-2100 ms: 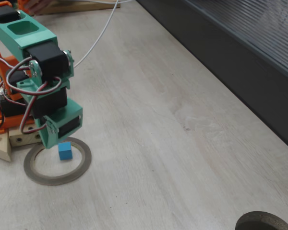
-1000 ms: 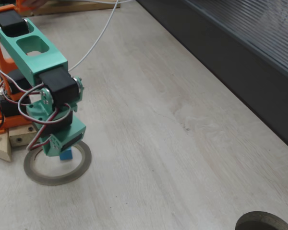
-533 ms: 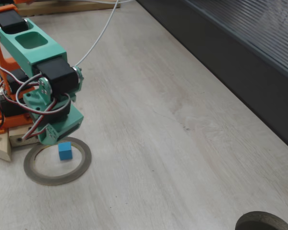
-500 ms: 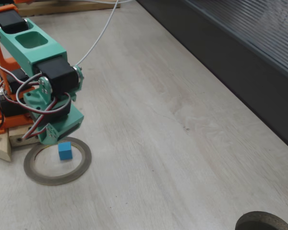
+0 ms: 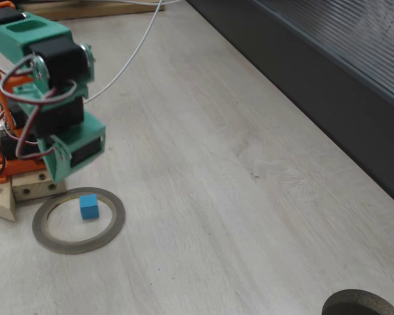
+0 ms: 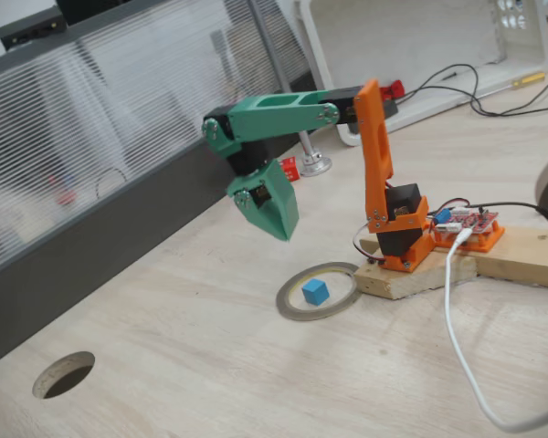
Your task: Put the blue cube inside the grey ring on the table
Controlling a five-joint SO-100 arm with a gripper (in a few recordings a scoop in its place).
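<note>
I've got the blue cube (image 5: 88, 205) (image 6: 315, 292) sitting flat on the counter (image 5: 217, 170) (image 6: 210, 365) inside the grey ring (image 5: 78, 220) (image 6: 317, 291), near the middle of the opening, clear of the rim. My end effector (image 5: 60, 172) (image 6: 279, 224) hangs above it and off to the side, touching nothing, carrying nothing; from both fixed views I cannot tell whether its fingers are spread or pressed together. Further out from the end effector, a round hole (image 5: 361, 303) (image 6: 64, 374) cuts the counter, and a dark ribbed panel (image 5: 328, 59) (image 6: 100, 146) lines the far edge.
</note>
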